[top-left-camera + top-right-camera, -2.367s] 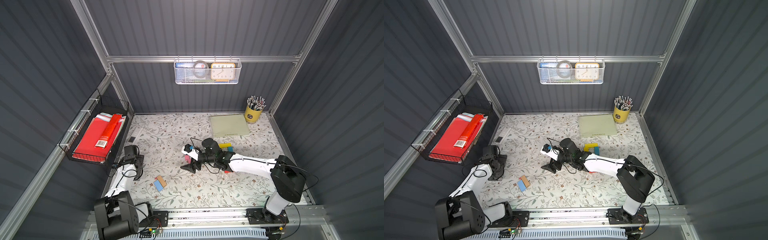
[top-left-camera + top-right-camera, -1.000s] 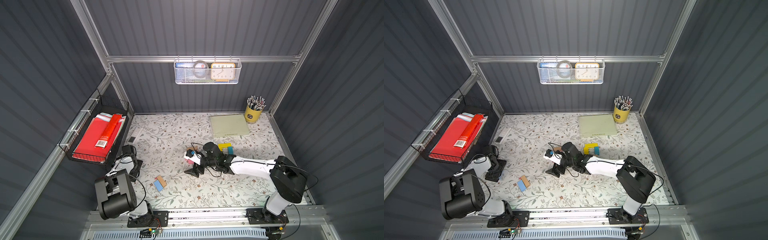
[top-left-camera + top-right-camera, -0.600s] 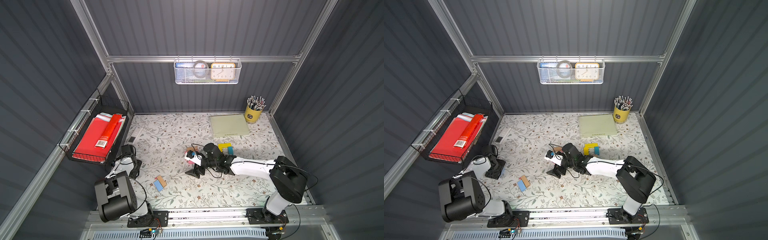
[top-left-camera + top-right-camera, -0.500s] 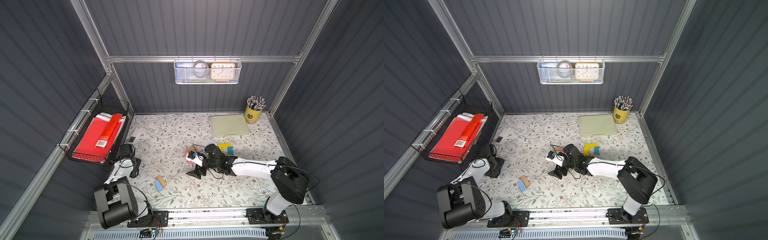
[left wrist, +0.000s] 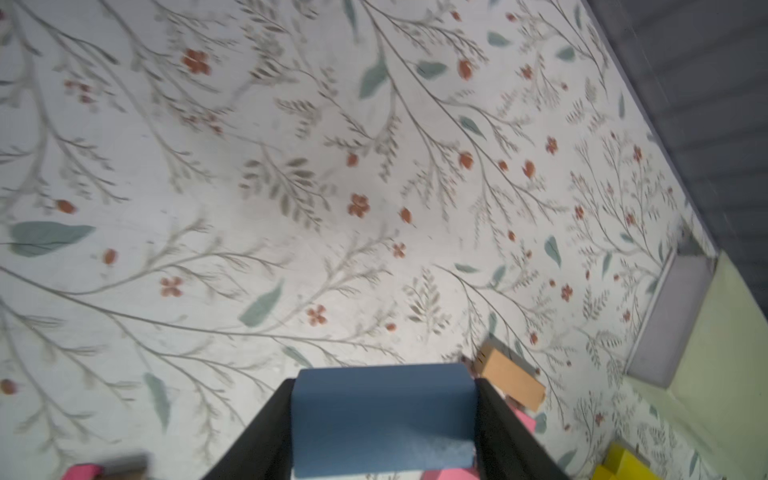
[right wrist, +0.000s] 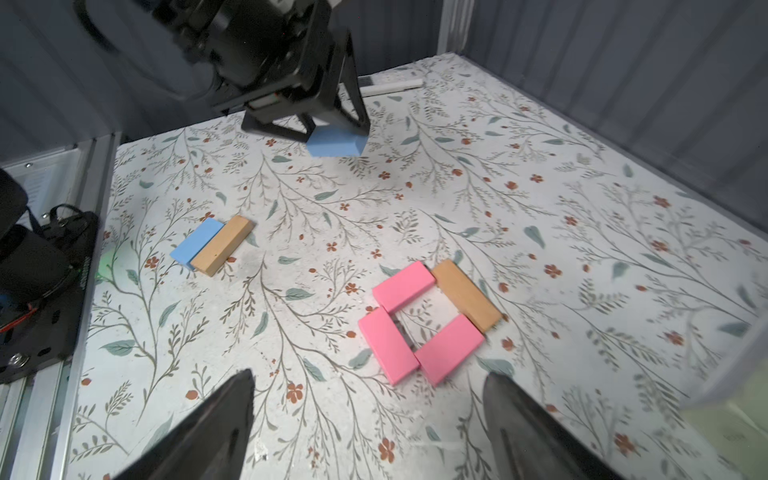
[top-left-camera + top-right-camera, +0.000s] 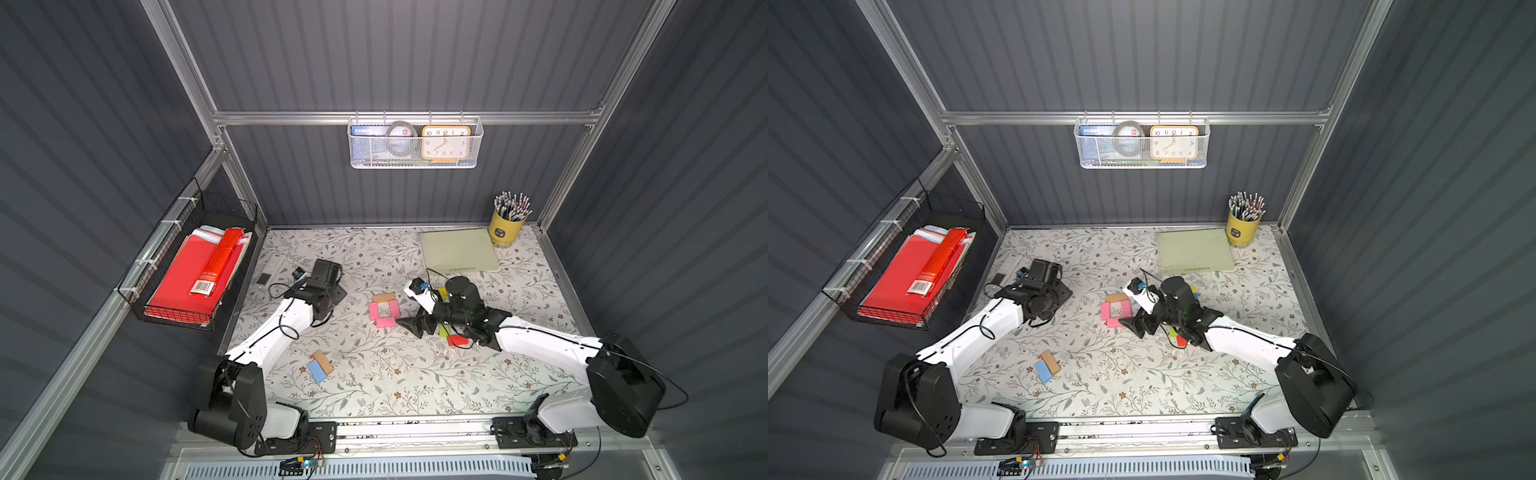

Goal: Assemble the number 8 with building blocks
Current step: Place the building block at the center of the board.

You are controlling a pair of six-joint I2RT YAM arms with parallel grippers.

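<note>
Four bricks are seen in both top views closed into a square loop (image 7: 384,309) on the counter (image 7: 374,390): one ring of the 8 is judged done, the second unbuilt. In the left wrist view a blue brick (image 5: 382,419) is pinched by the left claw (image 5: 384,386), near the loop. In the right wrist view the right claw (image 6: 368,376) is held spread and empty just beside the loop.
</note>
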